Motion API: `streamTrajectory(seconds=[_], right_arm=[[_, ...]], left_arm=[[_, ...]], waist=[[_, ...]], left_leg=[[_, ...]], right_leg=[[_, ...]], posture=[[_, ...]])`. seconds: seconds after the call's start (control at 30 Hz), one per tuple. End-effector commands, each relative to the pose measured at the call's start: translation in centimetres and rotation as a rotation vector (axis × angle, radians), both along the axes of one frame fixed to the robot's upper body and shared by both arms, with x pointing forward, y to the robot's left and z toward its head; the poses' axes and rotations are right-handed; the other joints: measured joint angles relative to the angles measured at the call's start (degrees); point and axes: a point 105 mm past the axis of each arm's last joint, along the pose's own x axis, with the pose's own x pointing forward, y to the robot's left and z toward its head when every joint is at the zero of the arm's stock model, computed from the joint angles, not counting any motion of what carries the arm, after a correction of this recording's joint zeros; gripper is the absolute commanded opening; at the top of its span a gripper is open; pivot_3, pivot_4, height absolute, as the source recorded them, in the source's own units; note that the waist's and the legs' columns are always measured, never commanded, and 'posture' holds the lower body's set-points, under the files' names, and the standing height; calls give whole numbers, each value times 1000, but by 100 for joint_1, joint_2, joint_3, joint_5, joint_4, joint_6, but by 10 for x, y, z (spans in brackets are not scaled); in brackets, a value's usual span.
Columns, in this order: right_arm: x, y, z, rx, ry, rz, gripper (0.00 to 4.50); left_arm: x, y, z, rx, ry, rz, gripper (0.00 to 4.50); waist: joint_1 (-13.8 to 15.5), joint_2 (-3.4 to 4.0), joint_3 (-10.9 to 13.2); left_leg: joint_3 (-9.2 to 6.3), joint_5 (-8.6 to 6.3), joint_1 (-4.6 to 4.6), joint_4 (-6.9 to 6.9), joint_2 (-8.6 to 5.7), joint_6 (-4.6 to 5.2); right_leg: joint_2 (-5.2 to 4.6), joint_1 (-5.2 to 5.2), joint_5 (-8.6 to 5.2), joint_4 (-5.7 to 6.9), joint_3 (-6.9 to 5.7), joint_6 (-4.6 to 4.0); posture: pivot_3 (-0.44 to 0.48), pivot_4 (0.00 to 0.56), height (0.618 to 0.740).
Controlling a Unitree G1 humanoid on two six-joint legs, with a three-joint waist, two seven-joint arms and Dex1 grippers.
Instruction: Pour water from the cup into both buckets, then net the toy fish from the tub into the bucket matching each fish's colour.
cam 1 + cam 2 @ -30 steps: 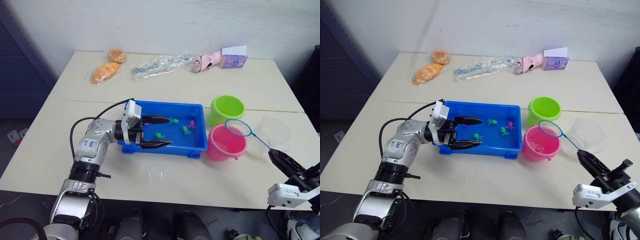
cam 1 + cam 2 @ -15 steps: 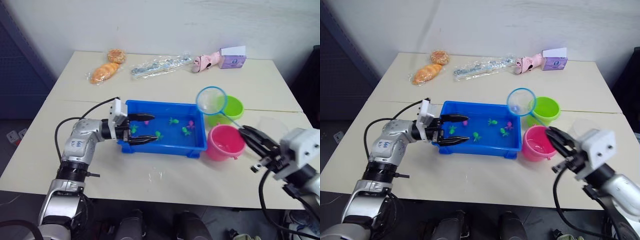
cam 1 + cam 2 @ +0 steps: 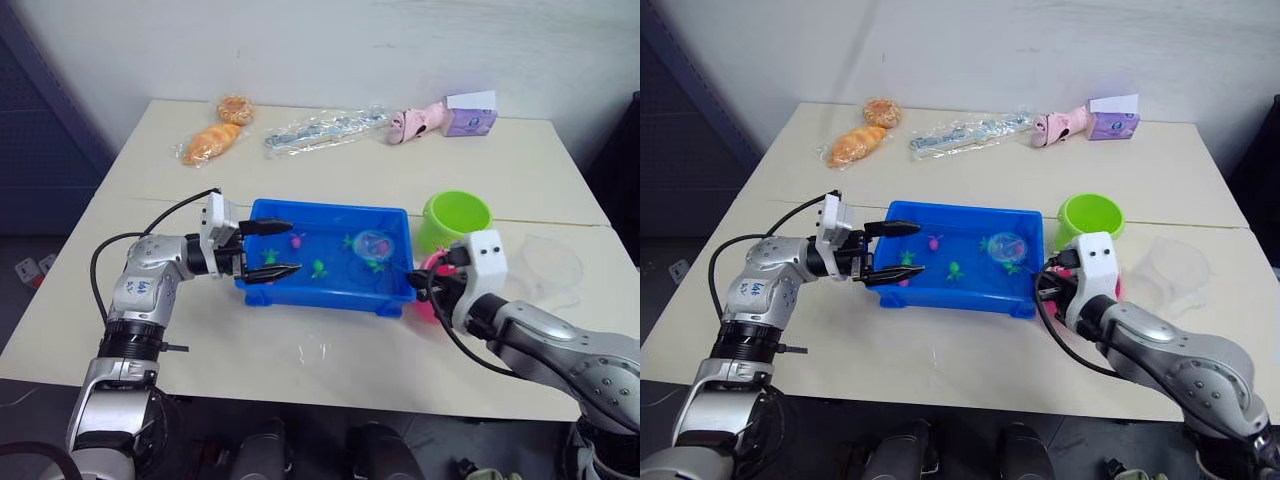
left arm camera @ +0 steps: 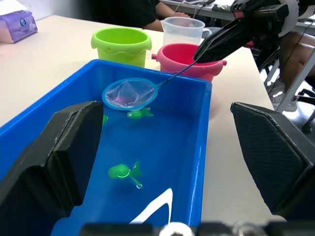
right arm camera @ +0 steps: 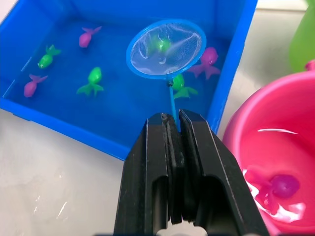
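- Right gripper [image 5: 173, 129] has both black fingers pressed together on the thin handle of the net [image 5: 166, 48], holding its blue hoop over the far right part of the tub [image 3: 330, 297].
- Seen through the mesh is a green fish [image 5: 158, 44]; a pink fish [image 5: 206, 61] and another green fish [image 5: 181, 86] lie just beside the hoop's rim.
- More fish, green [image 5: 92, 78] and pink [image 5: 88, 35], lie well apart from the hoop, toward the tub's left half.
- Left gripper [image 3: 268, 249] hovers wide open and empty over the tub's left end.
- Pink bucket [image 5: 275, 162], holding water and a pink fish [image 5: 275, 189], stands just right of the tub, the green bucket [image 3: 455, 217] behind it and the cup [image 3: 548, 268] further right.
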Motion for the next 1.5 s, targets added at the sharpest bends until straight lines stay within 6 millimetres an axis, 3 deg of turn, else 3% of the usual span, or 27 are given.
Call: streamTrajectory(seconds=[0.03,0.5,0.9,1.5], right_arm=[[-1,1,-2,-6,29,-2,0],[-10,9,-12,118,191,-11,0],[-5,5,-15,192,273,-119,0],[23,-4,-9,40,175,-221,0]], left_arm=[[-2,3,7,0,-46,5,4461],[-4,1,6,3,-49,5,4461],[-5,-2,8,5,-50,-2,4461],[-6,-8,10,-9,-51,-2,4461]], waist=[[0,0,0],[-15,0,0],[-41,0,0],[-116,0,0]], left_leg=[[0,0,0,0,0,0],[0,-2,-2,-3,0,4],[0,-2,-4,-4,0,5],[0,-2,-12,-8,1,6]], right_leg=[[0,0,0,0,0,0],[0,-1,0,-2,1,0],[0,-3,0,-4,0,0],[-1,-10,0,-9,0,0]], posture=[[0,150,740],[0,150,740],[0,150,740],[0,150,740]])
